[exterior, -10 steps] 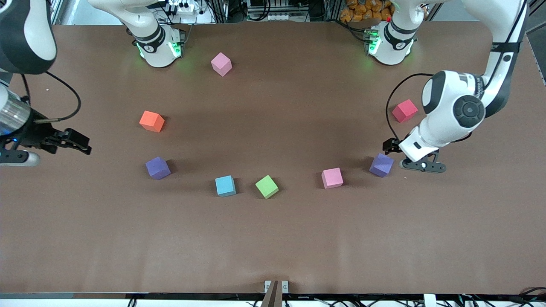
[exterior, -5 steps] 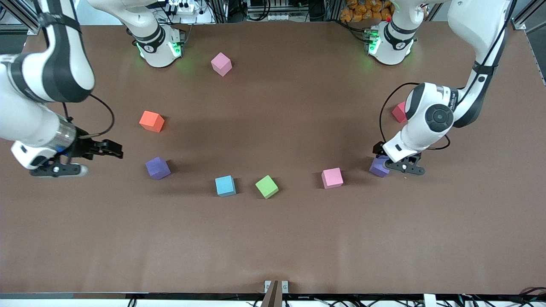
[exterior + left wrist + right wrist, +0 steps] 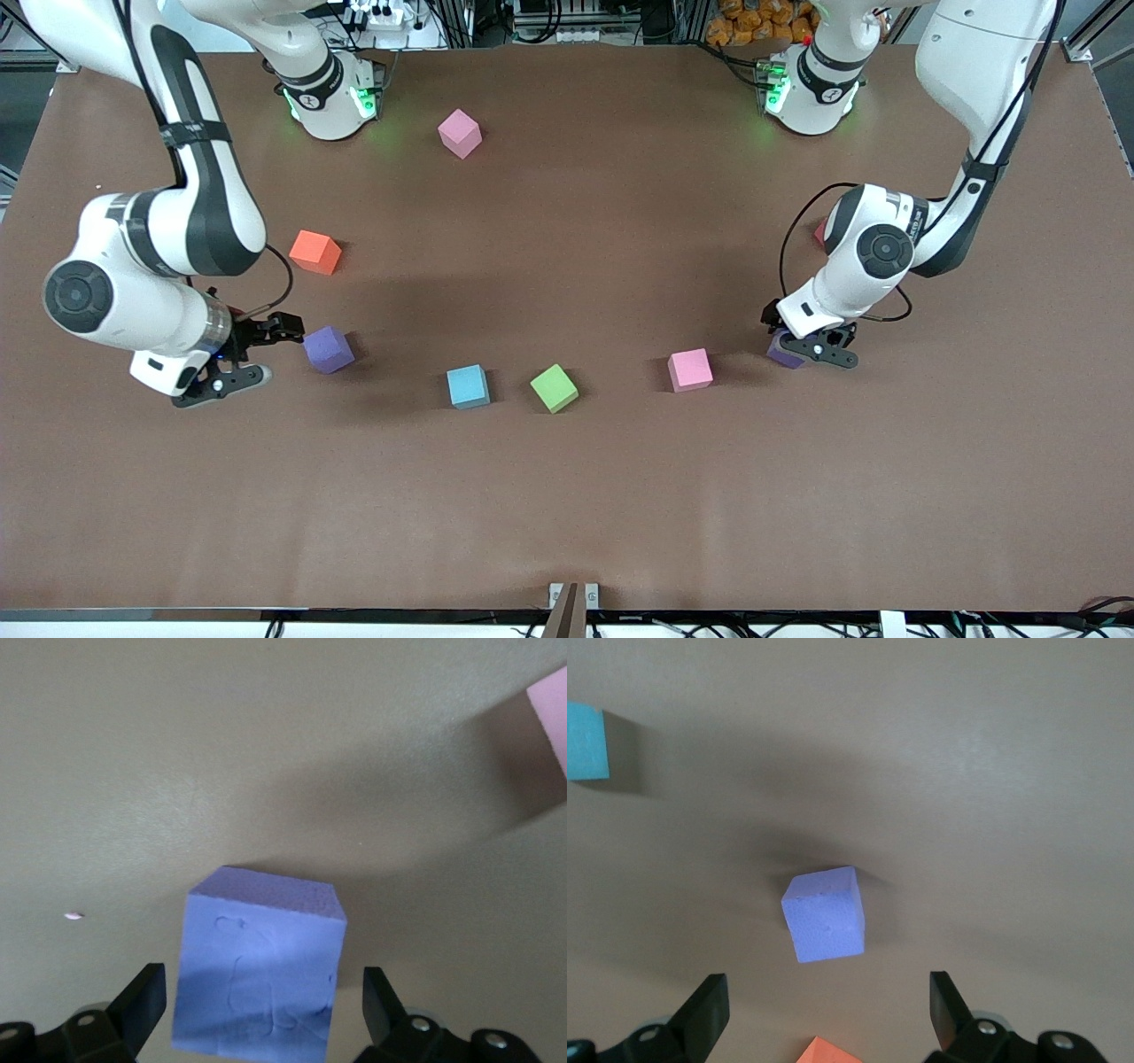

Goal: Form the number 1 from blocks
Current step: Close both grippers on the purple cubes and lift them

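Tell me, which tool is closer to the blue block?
The right tool. It sits by the purple block, beside the blue block. The left tool is down around the other purple block, past the pink block.

this is a robotics lab, set up for bench trials. two white robot arms (image 3: 159, 239) (image 3: 895, 239) stand bolted at the far edge of a wide brown table (image 3: 567, 496), each base (image 3: 332, 97) (image 3: 811, 93) lit by a green status light. cables (image 3: 797, 239) loop along the arms to the wrists. above the table's far edge run metal frame rails (image 3: 447, 18), a power strip (image 3: 376, 13) with plugged leads, and tangled wiring. a bracket (image 3: 573, 595) sits clamped at the near edge. small coloured foam cubes (image 3: 555, 387) lie scattered on the plain mat as test pieces, with no household or shop goods around them.
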`<state>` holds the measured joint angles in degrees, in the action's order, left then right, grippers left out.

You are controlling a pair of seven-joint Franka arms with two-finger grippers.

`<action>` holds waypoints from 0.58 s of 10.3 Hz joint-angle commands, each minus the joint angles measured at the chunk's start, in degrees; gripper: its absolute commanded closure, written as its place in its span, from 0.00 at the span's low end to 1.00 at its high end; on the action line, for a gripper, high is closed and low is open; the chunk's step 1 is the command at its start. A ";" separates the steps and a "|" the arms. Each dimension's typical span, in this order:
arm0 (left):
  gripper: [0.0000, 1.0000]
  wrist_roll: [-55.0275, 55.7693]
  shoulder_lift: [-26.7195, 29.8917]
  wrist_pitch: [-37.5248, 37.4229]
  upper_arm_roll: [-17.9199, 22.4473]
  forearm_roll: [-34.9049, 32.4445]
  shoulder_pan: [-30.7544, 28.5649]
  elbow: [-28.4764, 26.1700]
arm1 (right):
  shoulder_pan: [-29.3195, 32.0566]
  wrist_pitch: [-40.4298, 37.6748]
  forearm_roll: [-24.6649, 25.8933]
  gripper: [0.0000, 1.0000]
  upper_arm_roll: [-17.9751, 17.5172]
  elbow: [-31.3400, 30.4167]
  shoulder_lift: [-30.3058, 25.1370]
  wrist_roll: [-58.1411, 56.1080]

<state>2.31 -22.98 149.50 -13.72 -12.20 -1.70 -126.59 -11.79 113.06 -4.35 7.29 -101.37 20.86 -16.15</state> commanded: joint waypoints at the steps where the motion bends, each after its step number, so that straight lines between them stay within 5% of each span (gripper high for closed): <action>1: 0.73 0.15 -0.66 1.59 -0.16 -1.51 -0.23 -0.41 | -0.87 2.50 -0.93 0.00 0.09 -3.72 -0.03 -1.52; 2: 1.00 0.24 -0.05 1.50 -0.16 -1.51 -0.32 -0.84 | -1.04 4.34 -0.93 0.00 0.09 -5.74 -0.12 -1.52; 4: 1.00 3.11 3.01 0.02 -2.26 -1.51 -0.32 -0.93 | -0.96 7.86 -1.02 0.00 0.18 -8.30 0.66 -1.43; 6: 1.00 13.09 6.44 -10.22 -10.40 -1.51 -0.32 0.81 | -1.13 8.49 -1.19 0.00 0.18 -8.31 2.51 -1.26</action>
<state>7.50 -20.79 145.87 -18.39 -12.21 -1.93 -125.87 -12.78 120.57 -4.38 7.32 -109.47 22.32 -16.36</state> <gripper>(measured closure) 0.396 0.000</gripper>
